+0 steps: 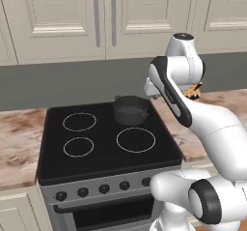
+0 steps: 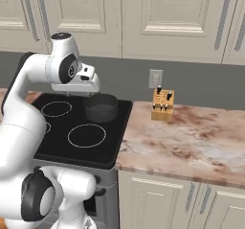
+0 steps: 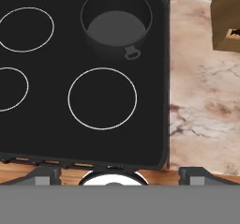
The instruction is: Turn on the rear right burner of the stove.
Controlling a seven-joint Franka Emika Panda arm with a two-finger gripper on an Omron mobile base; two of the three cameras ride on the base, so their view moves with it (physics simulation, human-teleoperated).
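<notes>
1. The stove point(image 1: 108, 145) stands set into the marbled counter point(image 2: 191, 142), under the cream cabinets point(image 2: 172, 17).
2. A dark pot point(image 3: 116, 24) sits on the stove's rear right ring.
3. A wooden knife block point(image 2: 162, 106) stands on the counter, well right of the stove.
4. The gripper point(image 3: 120, 174) hovers above the stove's front right ring, fingers spread wide, holding nothing.
5. The black knobs point(image 1: 103, 188) line the stove's steel front.

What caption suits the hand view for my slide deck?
Open end effector hovering above the stove, dark pot on rear right burner.
</notes>
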